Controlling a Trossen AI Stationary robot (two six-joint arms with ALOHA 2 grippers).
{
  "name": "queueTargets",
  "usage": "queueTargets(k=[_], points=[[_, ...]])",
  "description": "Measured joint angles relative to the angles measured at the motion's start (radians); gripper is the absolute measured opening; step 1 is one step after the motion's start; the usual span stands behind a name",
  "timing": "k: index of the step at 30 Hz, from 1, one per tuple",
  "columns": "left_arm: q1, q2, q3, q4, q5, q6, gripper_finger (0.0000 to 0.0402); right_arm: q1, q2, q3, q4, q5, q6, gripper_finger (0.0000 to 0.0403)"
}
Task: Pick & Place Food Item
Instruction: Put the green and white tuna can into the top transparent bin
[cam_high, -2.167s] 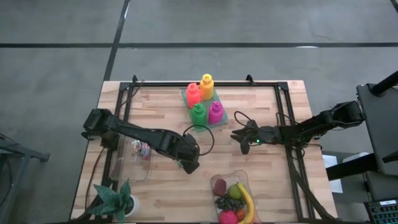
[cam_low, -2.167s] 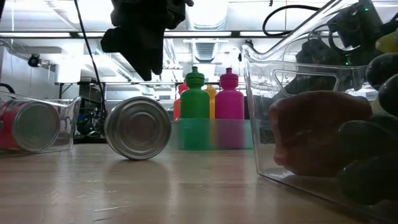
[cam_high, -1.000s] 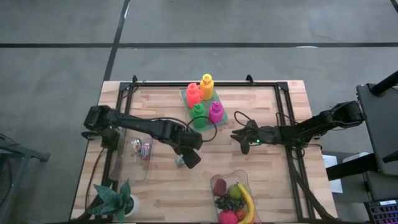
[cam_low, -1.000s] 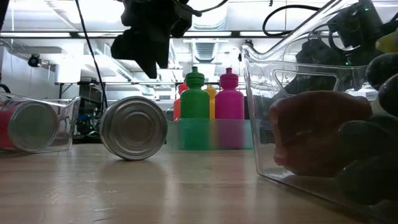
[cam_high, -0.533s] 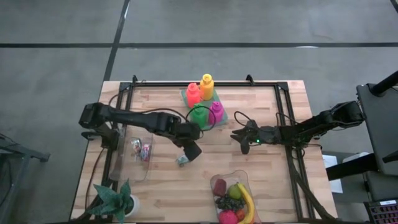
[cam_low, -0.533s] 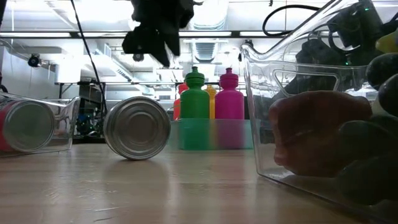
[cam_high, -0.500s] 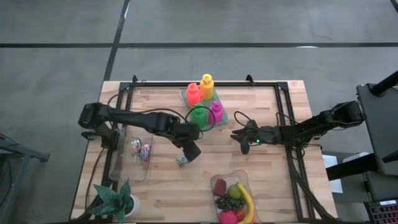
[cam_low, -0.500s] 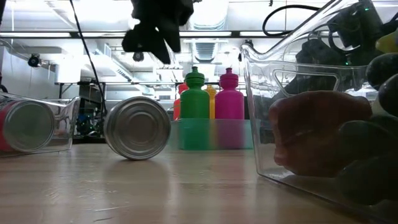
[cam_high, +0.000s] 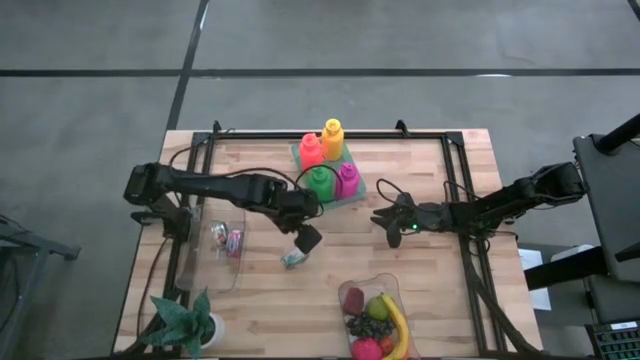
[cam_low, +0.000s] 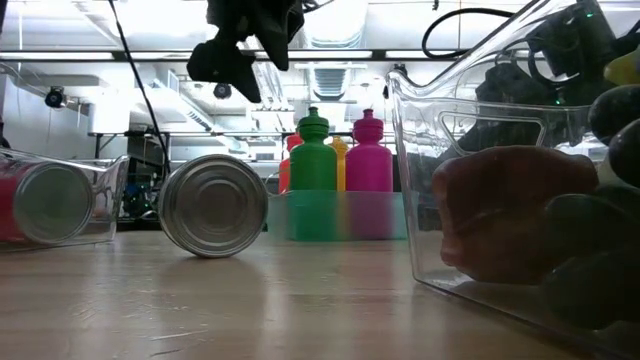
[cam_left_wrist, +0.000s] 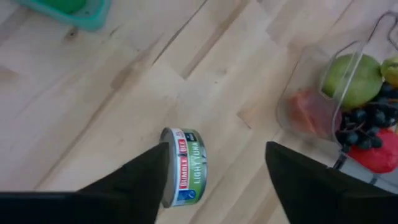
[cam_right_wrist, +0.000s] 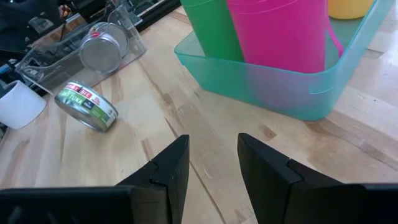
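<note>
Left gripper (cam_high: 308, 240) up off the table, fingers spread wide and holding nothing, hanging over the tuna can (cam_high: 293, 259). Can on its edge on the bare wood, just beside the gripper, between the clear bin (cam_high: 215, 262) of cans and the fruit container (cam_high: 372, 290). Teal tray (cam_high: 352, 190) of coloured bottles near behind. Right gripper (cam_high: 386, 216) parked low at mid-table, well apart from the can, fingers parted a little, holding nothing.

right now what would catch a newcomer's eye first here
Probably the tuna can lying on its side mid-table, with the left claw open just above it. Then the bright bottles in a teal tray at the table's far edge, and the fruit bin at the near edge.
</note>
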Motion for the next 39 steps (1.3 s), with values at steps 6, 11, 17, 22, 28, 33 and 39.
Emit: queueTargets(k=[6,11,17,22,28,33,39], points=[[-0.006,0.000,0.000,-0.004,0.009,0.044,0.0333,0.000,0.000,0.000,0.000,0.000,0.000,0.0134],[-0.028,0.001,-0.062,0.000,0.014,0.043,0.0359,0.000,0.000,0.000,0.000,0.000,0.000,0.0134],[-0.031,0.002,-0.224,0.128,0.094,-0.016,0.0361,0.000,0.000,0.000,-0.001,0.000,0.000,0.0134],[-0.036,0.002,-0.352,0.294,0.124,-0.037,0.0361,0.000,0.000,0.000,-0.001,0.000,0.000,0.0134],[-0.034,0.002,-0.495,0.454,0.142,-0.063,0.0354,0.000,0.000,0.000,-0.002,0.000,0.000,0.0134],[-0.035,0.002,-0.542,0.526,0.175,-0.074,0.0269,0.000,0.000,0.000,-0.002,0.000,0.000,0.0134],[-0.035,0.002,-0.539,0.522,0.158,-0.087,0.0125,0.000,0.000,0.000,-0.002,0.000,0.000,0.0134]])
